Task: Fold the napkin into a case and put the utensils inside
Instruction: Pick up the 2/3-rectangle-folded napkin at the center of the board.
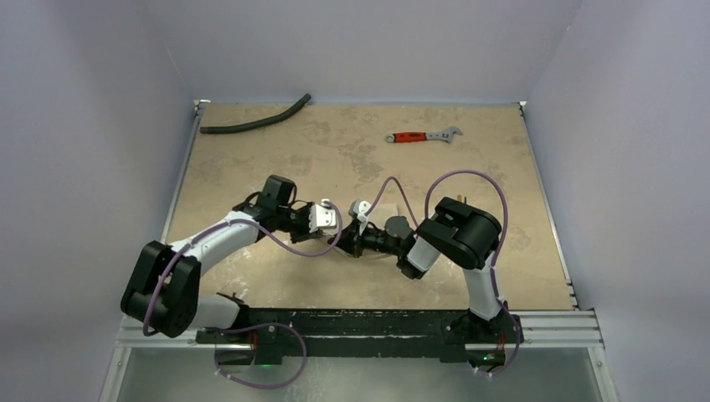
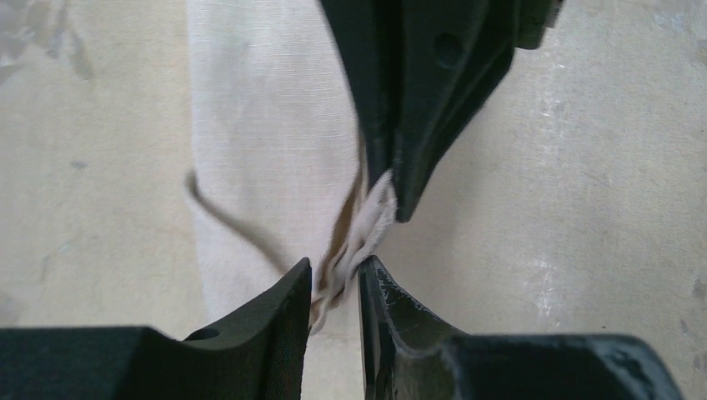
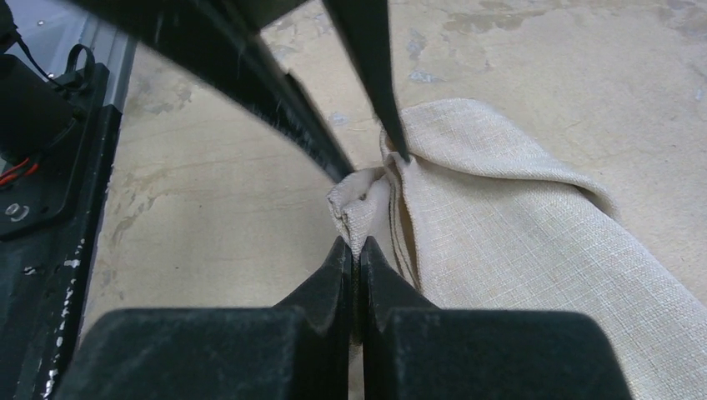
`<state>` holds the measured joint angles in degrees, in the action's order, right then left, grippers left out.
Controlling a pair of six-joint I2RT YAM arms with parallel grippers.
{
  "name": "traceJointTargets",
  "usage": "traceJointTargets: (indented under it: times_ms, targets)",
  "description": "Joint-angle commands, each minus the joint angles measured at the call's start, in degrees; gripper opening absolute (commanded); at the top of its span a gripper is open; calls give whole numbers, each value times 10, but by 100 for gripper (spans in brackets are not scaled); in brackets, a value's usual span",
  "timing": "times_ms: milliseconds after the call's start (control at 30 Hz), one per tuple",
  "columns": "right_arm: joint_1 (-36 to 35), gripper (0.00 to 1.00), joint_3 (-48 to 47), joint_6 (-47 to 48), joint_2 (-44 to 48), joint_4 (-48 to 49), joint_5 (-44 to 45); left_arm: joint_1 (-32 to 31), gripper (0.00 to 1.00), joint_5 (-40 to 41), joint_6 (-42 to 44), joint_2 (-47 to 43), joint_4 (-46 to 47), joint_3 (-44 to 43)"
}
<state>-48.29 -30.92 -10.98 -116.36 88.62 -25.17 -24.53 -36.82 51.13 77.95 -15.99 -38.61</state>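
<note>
Looking down, pale walls (image 1: pixel 84 126) box in a mottled tan worktop (image 1: pixel 519 193); a hose (image 1: pixel 255 121) and a wrench (image 1: pixel 423 136) lie near its far edge. Mid-worktop lies the folded napkin (image 3: pixel 517 250). The right tool (image 3: pixel 357 246) is pinched tight on its bunched end. The left tool (image 2: pixel 333 279) stands slightly parted around the same fold.

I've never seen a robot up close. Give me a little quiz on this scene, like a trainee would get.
1. True or false: the red-handled wrench lies on the table, far from the napkin.
2. Fill in: the curved black hose lies near the table's far ____ corner.
3. The right gripper pinches: A the hose, B the napkin, C the wrench.
Key: 1 true; 2 left; 3 B.
</note>
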Motion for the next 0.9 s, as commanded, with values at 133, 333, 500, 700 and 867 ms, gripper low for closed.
traceJointTargets:
  times_ms: [133,333,500,700,867]
  targets:
    - [4,0,-10,-30,7,180,-37,34,27,18,-161,-37,-20,-88]
    - [4,0,-29,-42,-1,144,-44,20,27,39,-250,7,60,-90]
    - [5,0,-39,-55,-12,107,-57,-15,28,108,-246,40,81,-71]
    - [6,0,-67,-58,-39,47,-94,-30,27,206,-243,74,116,-68]
    - [10,0,-83,-63,-56,18,-115,-31,26,215,-236,82,110,-64]
